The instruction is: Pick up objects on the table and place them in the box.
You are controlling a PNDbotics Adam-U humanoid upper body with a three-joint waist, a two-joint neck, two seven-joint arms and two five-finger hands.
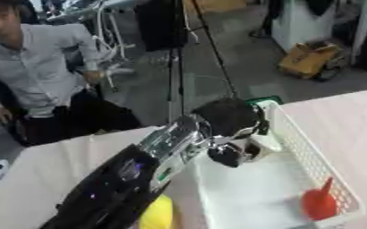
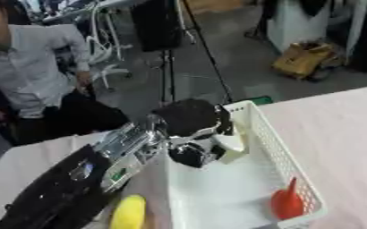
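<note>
A pale, cream-coloured object (image 2: 232,144) is seen inside the white box (image 2: 284,154), at its far end, against the left hand (image 2: 193,134). The hand's fingers are curled over that end of the box, beside the pale object; whether the object is gripped cannot be told. A red funnel-shaped item (image 2: 287,202) lies in the box's near right corner. A yellow object (image 2: 130,212) rests on the table (image 2: 343,129) just outside the box's left wall, under the left arm.
</note>
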